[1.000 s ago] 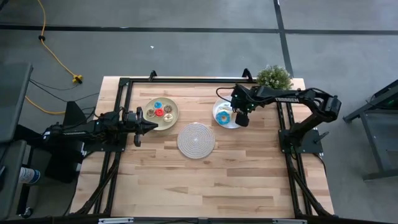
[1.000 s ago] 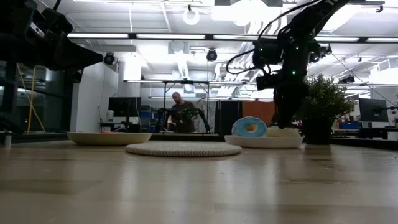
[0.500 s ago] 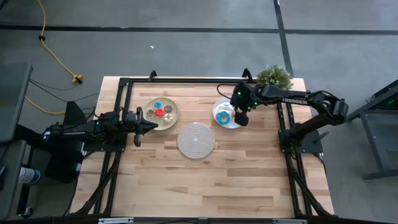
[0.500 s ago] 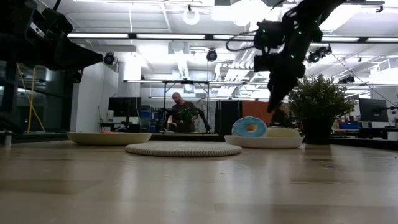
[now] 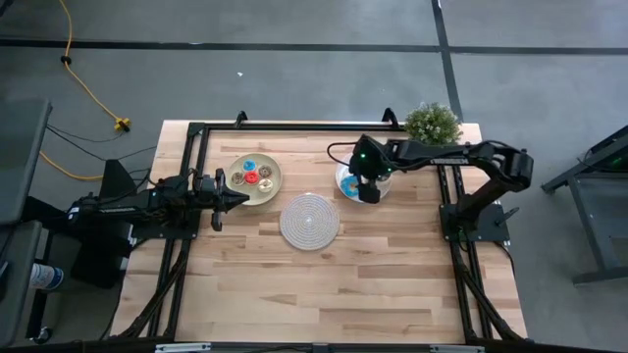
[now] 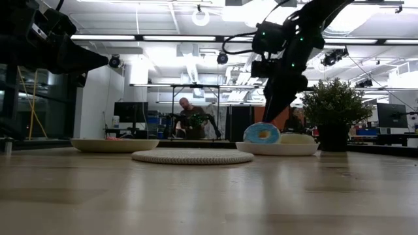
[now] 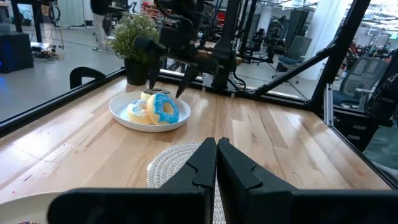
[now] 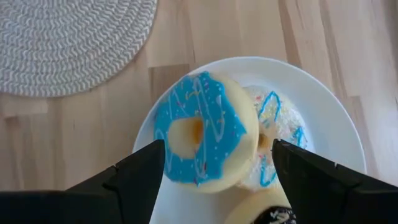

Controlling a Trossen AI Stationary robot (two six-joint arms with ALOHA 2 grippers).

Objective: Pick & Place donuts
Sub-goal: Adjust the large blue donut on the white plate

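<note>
A: Two pincers: status?
B: Left pincer stays fully closed, empty, beside the tan plate. Right pincer, jaws wide, empty, has shifted leftward over the white plate, straddling the blue donut.

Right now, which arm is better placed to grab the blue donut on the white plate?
Right, probably. Its open claw hangs directly over the blue donut on the white plate; the left claw waits shut beside the tan plate.

Blue-iced donut propped tilted on a white-iced donut on white plate; more small donuts on tan plate.
</note>
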